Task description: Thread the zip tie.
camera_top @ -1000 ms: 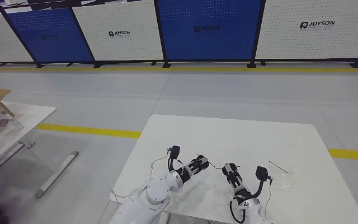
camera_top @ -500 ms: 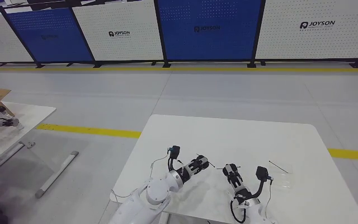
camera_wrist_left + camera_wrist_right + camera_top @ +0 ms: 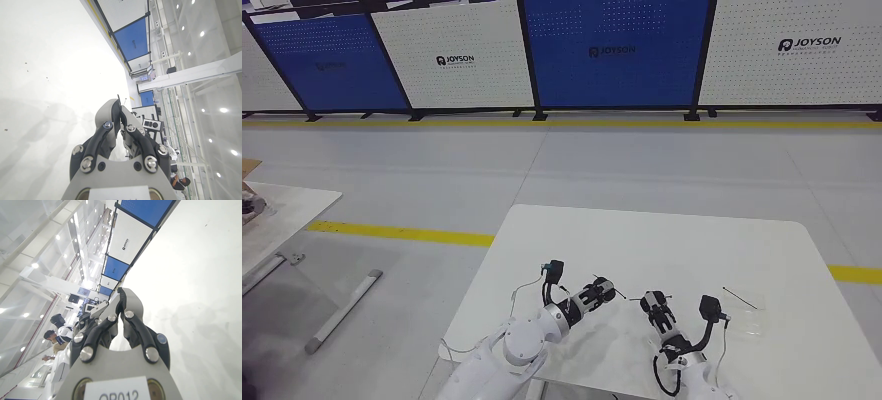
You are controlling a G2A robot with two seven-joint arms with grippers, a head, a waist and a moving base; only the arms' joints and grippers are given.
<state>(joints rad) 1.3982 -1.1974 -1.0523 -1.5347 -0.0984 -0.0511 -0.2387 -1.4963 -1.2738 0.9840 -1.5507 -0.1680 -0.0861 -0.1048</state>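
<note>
Left wrist view: the left gripper (image 3: pixel 120 105) has its fingers (image 3: pixel 105 111) pressed together, pinching a thin black strip (image 3: pixel 119 97) that juts just past the tips. This is judged to be one end of a zip tie. Right wrist view: the right gripper (image 3: pixel 121 294) is likewise closed pad to pad; whether anything is clamped there cannot be told.

Top view: both grippers sit low over the white table (image 3: pixel 662 240), near each other with a small gap, and the left tips point across at the right gripper. The strip's long axis runs crosswise to the left fingers, with one end toward that gap, so the coming move is judged to turn on aligning the two tips. A loose zip tie (image 3: pixel 739 297) lies flat on the table beyond the right gripper, on a slant; the right arm is nearer.

Printed logos mark the wall panels (image 3: pixel 614 50), and a white printed label (image 3: pixel 115 389) sits on the right wrist housing.
</note>
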